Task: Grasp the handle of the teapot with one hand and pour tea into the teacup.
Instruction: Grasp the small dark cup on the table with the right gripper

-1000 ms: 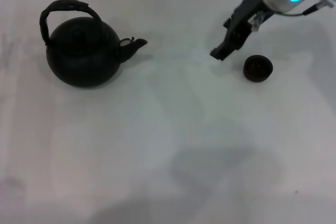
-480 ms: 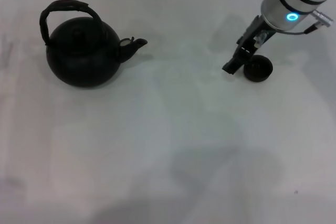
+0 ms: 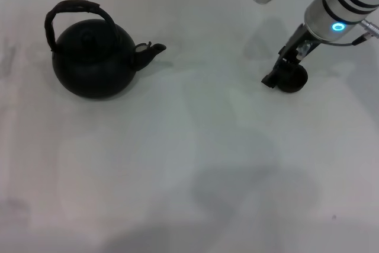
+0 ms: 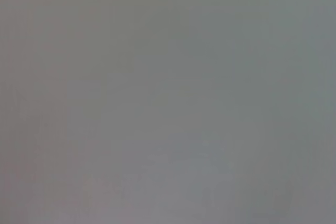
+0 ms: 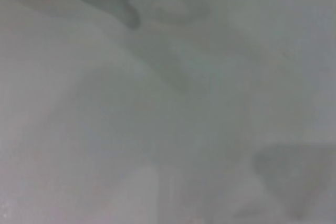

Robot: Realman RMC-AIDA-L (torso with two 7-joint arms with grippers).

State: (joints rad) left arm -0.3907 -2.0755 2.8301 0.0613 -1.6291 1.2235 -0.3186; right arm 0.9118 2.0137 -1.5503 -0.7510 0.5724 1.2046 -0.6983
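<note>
The black teapot (image 3: 92, 57) stands upright at the left of the white table in the head view, its spout (image 3: 149, 51) pointing right. Its arched handle (image 3: 74, 10) rises over the lid and nothing touches it. The small dark teacup (image 3: 296, 80) sits at the right. My right gripper (image 3: 278, 77) comes down from the upper right and is at the teacup's left rim, partly covering it. Whether it holds the cup does not show. My left gripper is out of view; its wrist view shows only plain grey.
The white table (image 3: 189, 164) stretches between teapot and teacup with nothing on it. The right arm (image 3: 337, 4) and its shadow hang over the back right corner. A dark curved shape (image 5: 123, 3) crosses a corner of the right wrist view.
My right gripper has moved right and down, from beside the teacup's left to right against its rim. The teapot and the teacup have stayed in place.
</note>
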